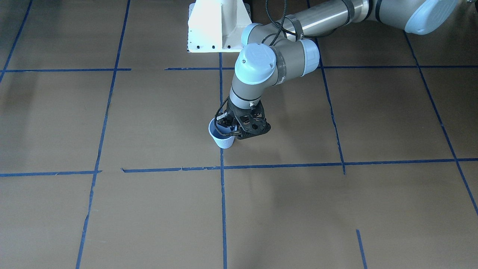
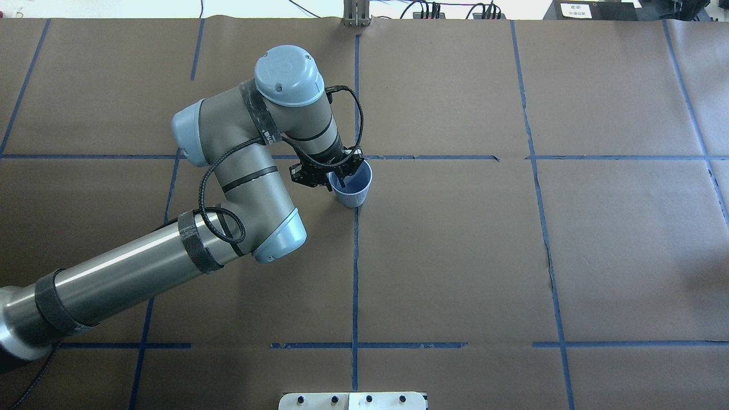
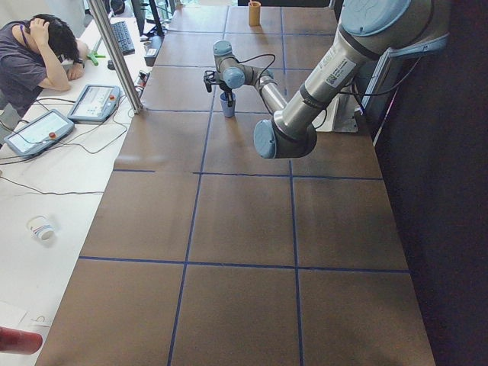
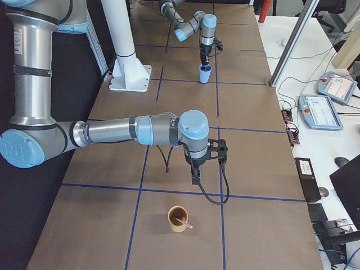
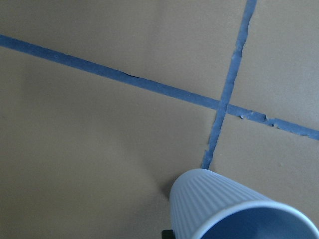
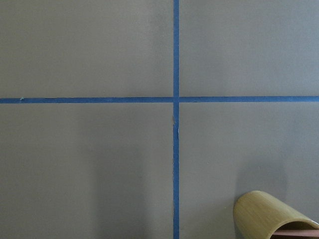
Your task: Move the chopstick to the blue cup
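Observation:
The blue cup (image 2: pixel 354 193) stands near the middle of the table where two tape lines cross; it also shows in the front view (image 1: pixel 223 141) and in the left wrist view (image 5: pixel 219 204). My left gripper (image 2: pixel 337 183) is at its rim, one finger inside the cup and one outside, just opening to let go of the cup's wall. A pale pink chopstick (image 4: pixel 184 222) leans in a tan wooden cup (image 4: pixel 178 225) far off on my right side; its pink edge shows in the right wrist view (image 6: pixel 296 231). My right gripper (image 4: pixel 195 180) hangs just beside that cup; I cannot tell whether it is open or shut.
Brown paper with blue tape lines (image 2: pixel 355 273) covers the table. The robot's white base (image 1: pixel 218 26) stands at the table's edge. An operator (image 3: pixel 34 53) sits at a side desk with tablets and cables.

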Robot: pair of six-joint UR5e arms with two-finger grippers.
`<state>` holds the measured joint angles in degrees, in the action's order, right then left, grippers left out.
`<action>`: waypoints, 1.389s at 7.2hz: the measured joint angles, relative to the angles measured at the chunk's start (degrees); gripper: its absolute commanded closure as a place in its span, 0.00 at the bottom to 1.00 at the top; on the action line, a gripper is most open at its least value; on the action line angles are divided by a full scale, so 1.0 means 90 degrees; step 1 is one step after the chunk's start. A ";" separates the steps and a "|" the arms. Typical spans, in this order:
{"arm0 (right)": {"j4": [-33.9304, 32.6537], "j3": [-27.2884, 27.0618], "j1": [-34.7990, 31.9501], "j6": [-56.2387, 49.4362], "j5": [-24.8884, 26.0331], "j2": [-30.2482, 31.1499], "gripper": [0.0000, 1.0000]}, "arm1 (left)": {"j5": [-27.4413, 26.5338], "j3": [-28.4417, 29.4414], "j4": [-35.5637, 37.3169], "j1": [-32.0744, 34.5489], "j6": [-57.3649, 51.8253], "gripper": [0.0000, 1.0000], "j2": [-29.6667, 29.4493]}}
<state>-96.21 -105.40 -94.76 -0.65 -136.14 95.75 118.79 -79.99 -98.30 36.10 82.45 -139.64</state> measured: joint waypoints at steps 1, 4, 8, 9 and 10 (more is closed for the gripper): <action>-0.0002 0.0005 -0.0001 0.0000 0.0000 0.0003 0.00 | -0.0003 -0.0011 -0.0166 -0.0004 0.0022 0.00 0.0060; -0.0005 0.0021 -0.0003 -0.0013 0.0004 0.0006 0.00 | 0.0144 -0.0306 -0.0004 0.0180 0.0004 0.00 0.0122; 0.0047 0.0131 -0.0098 -0.0097 0.0044 0.0163 0.00 | 0.0987 -0.2216 0.1138 0.1126 -0.0636 0.00 0.1031; 0.0333 0.0362 -0.0231 -0.0101 0.0047 0.0245 0.00 | 0.1214 -0.2359 0.1253 0.1452 -0.0904 0.00 0.1180; 0.0991 0.0769 -0.0362 -0.0093 0.0047 0.0357 0.00 | 0.1411 -0.2430 0.1299 0.1700 -0.1044 0.00 0.1303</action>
<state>-87.29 -98.48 -98.02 -1.49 -135.72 98.96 131.48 -101.86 -86.61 51.40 73.06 -127.92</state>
